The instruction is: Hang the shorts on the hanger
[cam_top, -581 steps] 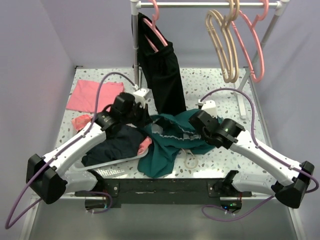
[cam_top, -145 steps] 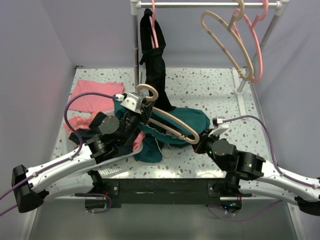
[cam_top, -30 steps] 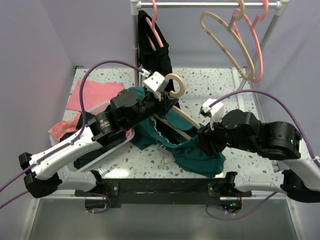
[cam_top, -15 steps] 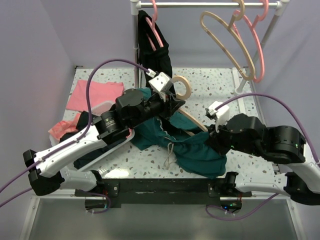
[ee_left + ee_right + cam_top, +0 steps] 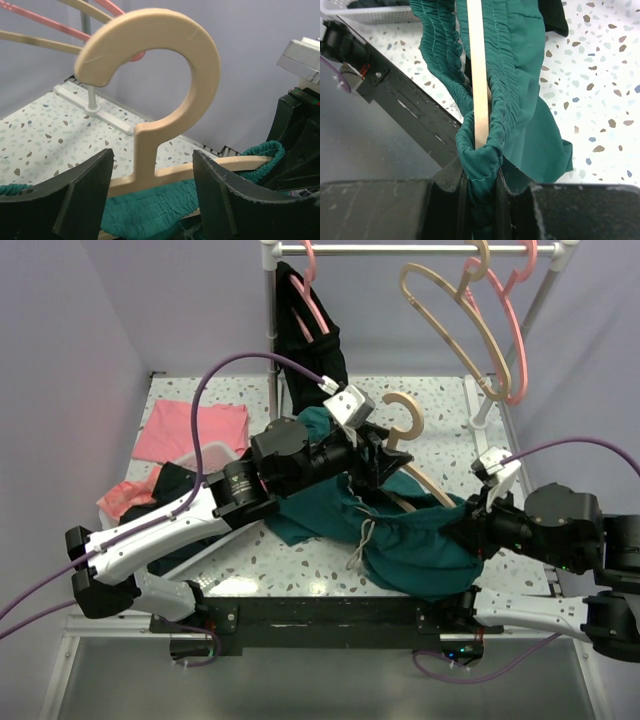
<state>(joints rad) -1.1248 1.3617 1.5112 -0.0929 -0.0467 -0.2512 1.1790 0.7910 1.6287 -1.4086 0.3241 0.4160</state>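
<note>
A: Left gripper is released, fingers either side of the light tan wooden hanger neck with gaps both sides. Hook points up past them.

B: Right gripper is clenched on the dark teal-green fabric shorts, waistband looped over the hanger's tip. Bar runs gripper to gripper. Speckled table is below, room looks fine.

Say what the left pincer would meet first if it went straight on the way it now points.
Most likely the hanger: its neck stands between the open jaws of the left pincer, with the hook right ahead. Depth is unclear, so contact is a guess.
</note>
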